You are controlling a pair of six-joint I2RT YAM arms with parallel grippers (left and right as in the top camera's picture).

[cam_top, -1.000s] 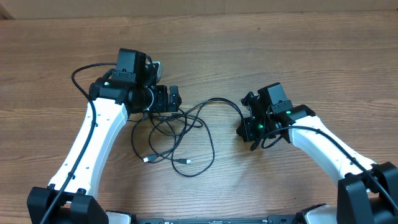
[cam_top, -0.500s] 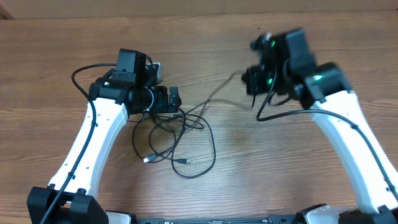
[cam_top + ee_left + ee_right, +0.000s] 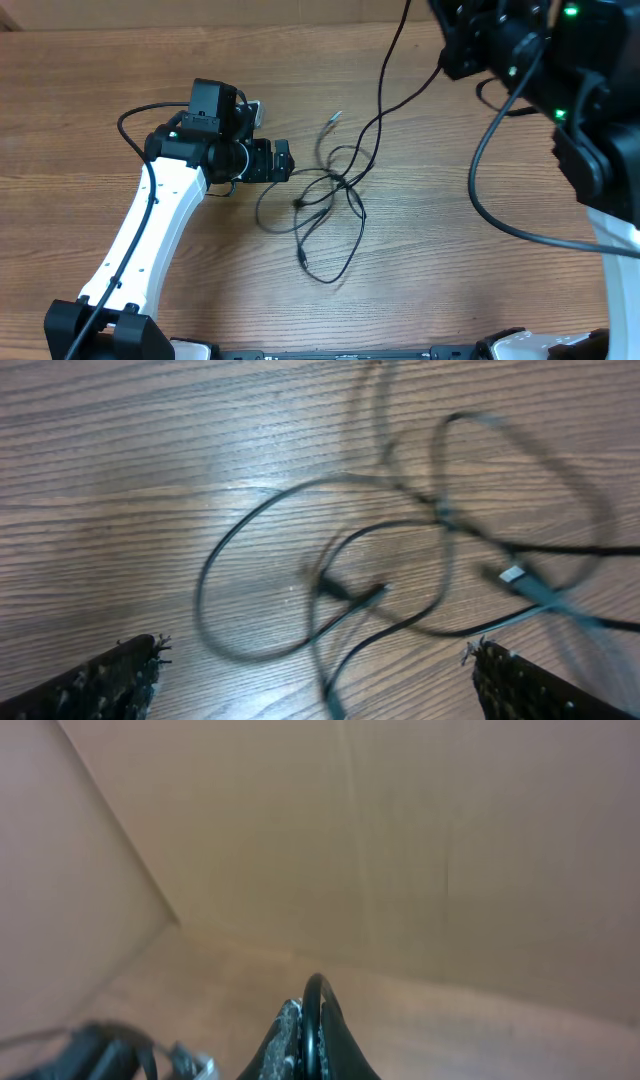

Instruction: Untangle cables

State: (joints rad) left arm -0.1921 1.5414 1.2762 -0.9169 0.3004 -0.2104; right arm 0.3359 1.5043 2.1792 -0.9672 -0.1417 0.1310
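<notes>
Only the wrist view shows my right claw (image 3: 307, 1032) pinching a cable (image 3: 315, 978), seemingly, before a cardboard wall (image 3: 450, 850); my left claw (image 3: 315, 675) gapes empty over the wooden tabletop (image 3: 120, 480).

Tangle: thin black flexible cables (image 3: 440, 530) are blurred in the left wrist view; crossings cannot be sorted.
Overhead top edge: one cable is cut off there.
Left tips: fingertips (image 3: 110, 680) of the left gripper (image 3: 281, 160) are cropped at the bottom edge.
Right tips: the right gripper (image 3: 312, 1045) is cropped likewise; the pinched loop is mostly hidden.
</notes>
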